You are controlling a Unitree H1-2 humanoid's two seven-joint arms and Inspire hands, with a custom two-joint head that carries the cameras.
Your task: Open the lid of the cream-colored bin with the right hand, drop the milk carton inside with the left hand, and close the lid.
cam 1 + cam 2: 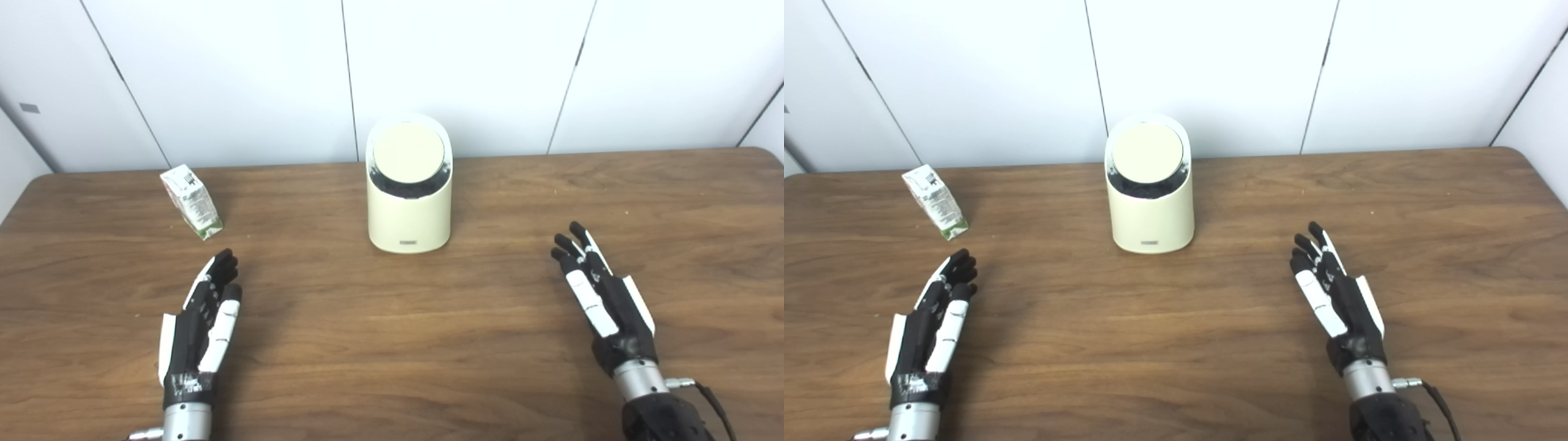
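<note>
Cream-colored bin [409,208] stands upright at the back middle of the wooden table [392,343], its round lid [408,153] shut. Milk carton [191,201] stands upright at the far left, just beyond the left hand [205,321]. Left and right hand [603,300] lie released, fingers extended, holding nothing. Both eye views show the table's right corner [1513,153]

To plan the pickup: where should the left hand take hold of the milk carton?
Probably across the two long side faces of the milk carton, coming from above. It stands upright on the table, a side facing the open left hand.
</note>
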